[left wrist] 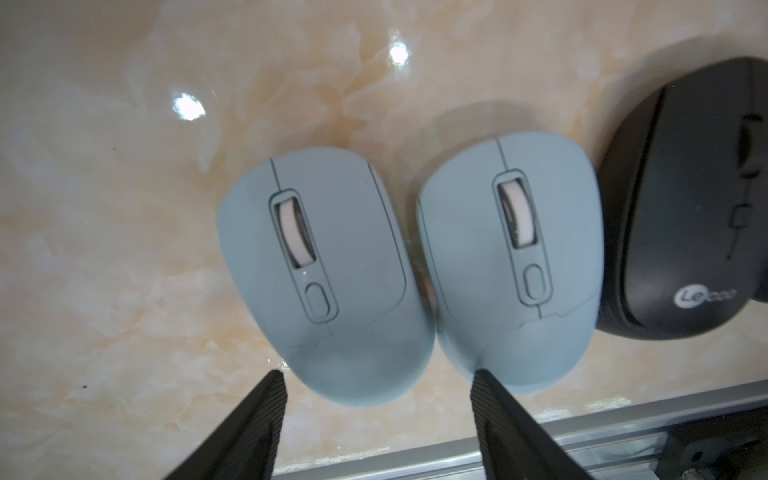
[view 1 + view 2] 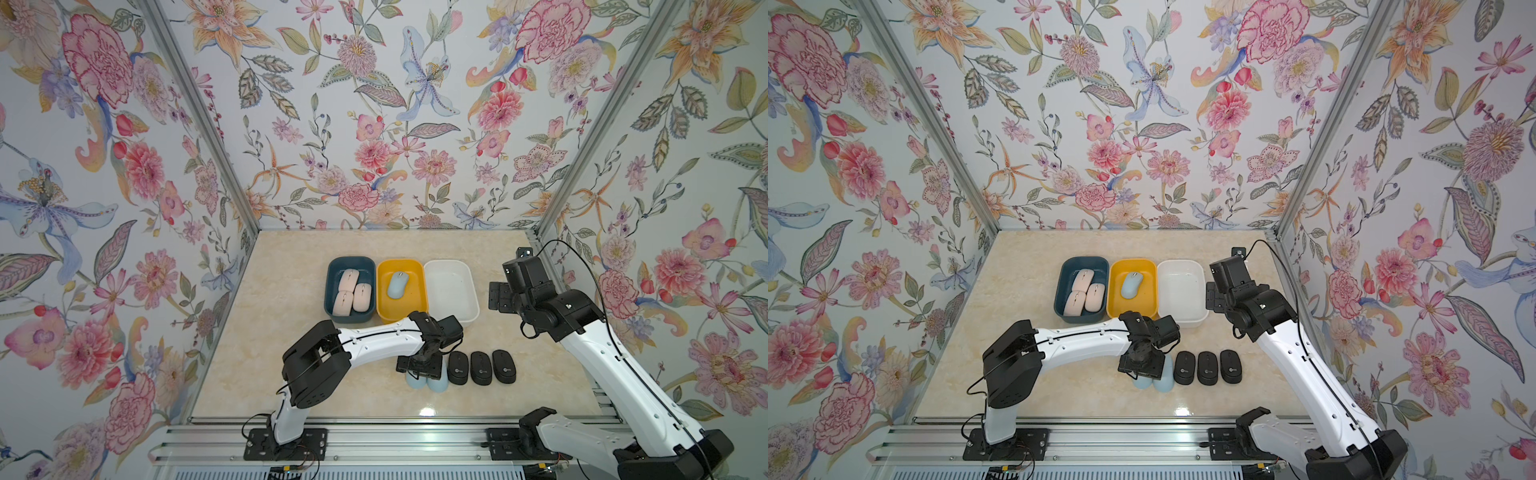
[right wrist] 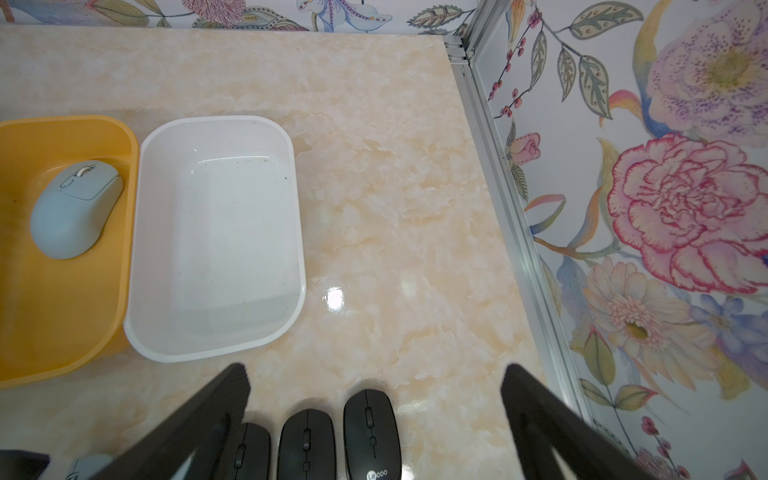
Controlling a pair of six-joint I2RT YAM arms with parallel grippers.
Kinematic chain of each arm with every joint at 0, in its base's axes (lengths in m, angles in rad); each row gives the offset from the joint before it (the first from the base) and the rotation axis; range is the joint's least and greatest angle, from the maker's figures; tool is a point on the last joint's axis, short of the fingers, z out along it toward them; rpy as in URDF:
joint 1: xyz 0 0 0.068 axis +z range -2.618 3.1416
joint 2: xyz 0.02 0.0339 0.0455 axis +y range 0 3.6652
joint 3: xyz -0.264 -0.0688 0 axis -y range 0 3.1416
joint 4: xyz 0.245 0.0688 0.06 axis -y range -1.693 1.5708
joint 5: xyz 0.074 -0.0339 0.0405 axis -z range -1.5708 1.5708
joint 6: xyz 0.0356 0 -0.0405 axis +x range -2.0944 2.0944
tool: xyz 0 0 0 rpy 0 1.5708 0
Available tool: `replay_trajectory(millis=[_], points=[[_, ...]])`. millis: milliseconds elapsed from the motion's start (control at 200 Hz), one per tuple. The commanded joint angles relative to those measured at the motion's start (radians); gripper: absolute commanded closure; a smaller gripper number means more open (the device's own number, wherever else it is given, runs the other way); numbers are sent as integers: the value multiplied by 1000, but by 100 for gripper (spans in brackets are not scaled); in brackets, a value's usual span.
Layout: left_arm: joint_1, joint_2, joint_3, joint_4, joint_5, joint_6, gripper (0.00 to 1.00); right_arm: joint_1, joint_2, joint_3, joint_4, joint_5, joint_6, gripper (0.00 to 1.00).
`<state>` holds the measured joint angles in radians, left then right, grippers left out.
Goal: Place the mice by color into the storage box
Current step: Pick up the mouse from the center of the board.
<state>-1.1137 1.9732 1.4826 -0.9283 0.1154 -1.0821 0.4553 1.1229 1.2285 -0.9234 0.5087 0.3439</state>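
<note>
Three pale pink mice [image 2: 350, 291] lie in the dark teal storage box [image 2: 332, 266]. One light blue mouse [image 2: 397, 284] lies in the yellow box [image 2: 401, 262]. The white box [image 2: 451, 262] holds nothing. Two light blue mice [image 1: 328, 270] [image 1: 511, 257] lie side by side near the table's front, with three black mice [image 2: 481, 368] in a row to their right. My left gripper [image 1: 376, 374] hovers over the blue pair, open, its fingertips either side of the left one's rear. My right gripper [image 3: 374, 370] hangs open to the right of the white box [image 3: 216, 237].
The marble table is walled by floral panels on three sides. An aluminium rail [image 2: 374, 436] runs along the front edge, close in front of the blue mice. The right arm [image 2: 602, 353] crosses the table's right side to the right of the black mice.
</note>
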Motion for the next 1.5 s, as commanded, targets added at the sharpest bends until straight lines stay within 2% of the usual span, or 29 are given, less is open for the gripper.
replay_trajectory(millis=[0, 420, 820, 1150, 1260, 1495], points=[[30, 6, -25, 0, -33, -9, 26, 5, 14, -7, -10, -6, -6, 2], [92, -22, -74, 8, -32, 22, 26, 6, 54, 23, -1, -6, -12, 2], [124, 47, -58, 17, -25, 56, 28, 5, 60, 26, 6, 6, -22, 2], [122, 76, -61, 28, -14, 50, 35, 5, 66, 22, 17, 6, -22, 2], [120, 65, -68, 28, -9, 49, 43, 5, 63, 17, 18, 5, -22, 2], [117, -7, -101, 27, -6, 31, 53, 5, 57, 9, 19, 5, -21, 2]])
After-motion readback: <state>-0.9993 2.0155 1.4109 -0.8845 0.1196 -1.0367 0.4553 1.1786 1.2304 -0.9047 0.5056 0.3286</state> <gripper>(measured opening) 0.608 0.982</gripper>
